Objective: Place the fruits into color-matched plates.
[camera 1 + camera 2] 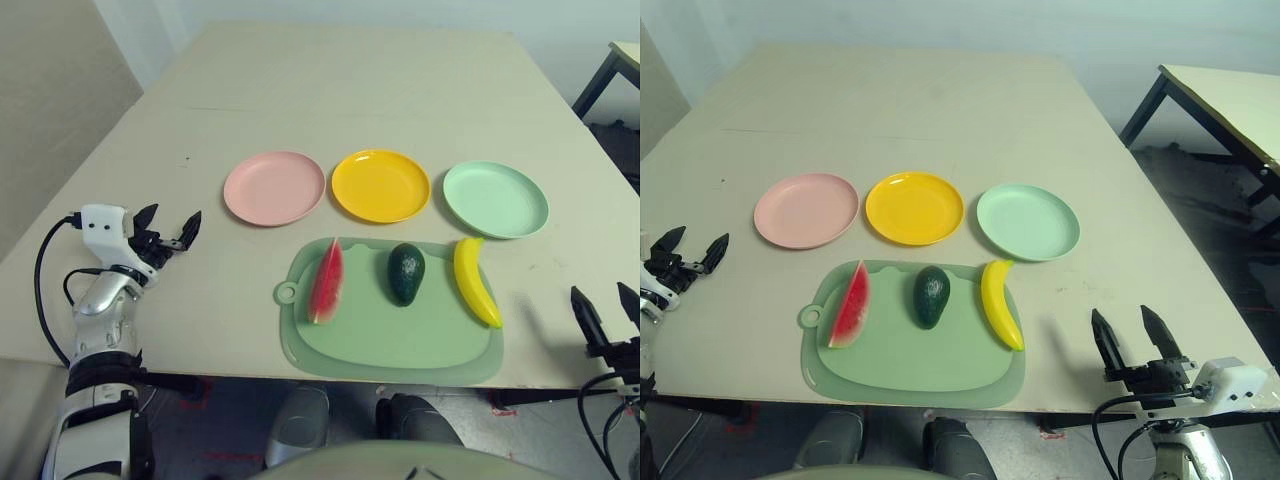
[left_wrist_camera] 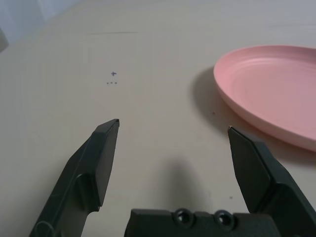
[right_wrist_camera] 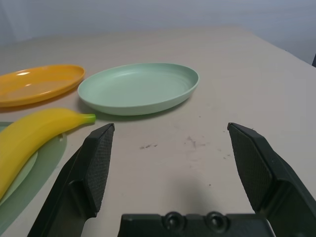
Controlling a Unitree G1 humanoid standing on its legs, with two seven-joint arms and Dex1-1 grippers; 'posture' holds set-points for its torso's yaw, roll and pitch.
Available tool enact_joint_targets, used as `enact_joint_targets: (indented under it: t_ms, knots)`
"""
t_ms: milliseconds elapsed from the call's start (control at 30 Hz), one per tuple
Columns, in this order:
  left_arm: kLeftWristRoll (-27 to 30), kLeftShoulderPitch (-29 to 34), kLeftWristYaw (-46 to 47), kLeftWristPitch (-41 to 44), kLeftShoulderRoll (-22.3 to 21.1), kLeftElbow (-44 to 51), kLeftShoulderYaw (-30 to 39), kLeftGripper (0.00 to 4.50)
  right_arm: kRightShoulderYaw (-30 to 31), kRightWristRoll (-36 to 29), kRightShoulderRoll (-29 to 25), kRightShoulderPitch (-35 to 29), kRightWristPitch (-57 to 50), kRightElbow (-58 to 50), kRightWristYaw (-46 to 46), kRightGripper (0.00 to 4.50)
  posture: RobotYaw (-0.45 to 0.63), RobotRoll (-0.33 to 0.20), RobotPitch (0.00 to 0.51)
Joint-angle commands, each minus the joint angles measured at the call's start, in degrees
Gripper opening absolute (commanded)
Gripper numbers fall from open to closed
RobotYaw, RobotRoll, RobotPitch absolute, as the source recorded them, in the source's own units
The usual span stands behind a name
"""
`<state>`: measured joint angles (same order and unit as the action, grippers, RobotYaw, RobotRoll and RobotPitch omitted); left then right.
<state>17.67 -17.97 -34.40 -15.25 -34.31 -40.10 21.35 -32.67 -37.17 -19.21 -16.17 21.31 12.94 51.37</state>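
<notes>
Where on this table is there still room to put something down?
The table is bare beyond the three plates, and between the pink plate and the left gripper. Another patch lies between the banana and the right gripper. The green mat has some free room beside the fruit.

Three round plates stand in a row on the bench (image 1: 350, 100) — pink (image 1: 274, 189), yellow (image 1: 381, 187), mint green (image 1: 495, 200). Nearer the robot, a pale green mat (image 1: 380, 345) carries a watermelon wedge (image 1: 327, 284), an avocado (image 1: 406, 274) and a banana (image 1: 474, 282) — the avocado between the other two.
</notes>
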Motion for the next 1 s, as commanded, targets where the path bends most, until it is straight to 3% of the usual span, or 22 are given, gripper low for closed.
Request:
enact_joint_targets:
  t_ms: [33,367,567,700,833,1000]
  knots:
    - [-1.6,-0.7,-0.3,-0.7,0.3,-1.7,-1.3,4.48,0.1,0.3,0.1,-0.3,0.2,0.0,-0.1,4.5,0.3,0.0,0.09]
    - [-0.9,-0.4,-0.9,-0.8,-0.8,-1.0,-0.4,4.48,-1.0,-0.6,-0.6,-1.0,-0.2,-0.2,0.2,4.5,0.31,0.0,0.102]
    - [1.3,1.2,-4.4,-0.9,-1.0,1.5,0.3,4.48,-0.5,-1.6,-1.1,-4.5,-3.2,-6.2,-0.1,4.5,0.3,0.0,0.105]
    - [5.7,2.1,-12.6,0.5,-2.6,4.8,1.3,4.48,-0.1,-1.1,-2.0,-8.8,-5.9,-11.5,-0.6,4.5,0.28,0.0,0.109]
    - [17.0,4.7,-28.7,11.2,-5.8,15.2,1.9,4.48,0.5,0.6,-3.1,-13.7,-8.4,-17.3,-1.3,4.5,0.26,0.0,0.115]
    - [16.7,4.8,-39.2,16.4,-11.9,20.4,-1.7,4.48,2.3,8.0,-9.9,-16.8,-14.0,-24.8,-3.6,4.5,0.22,0.0,0.122]
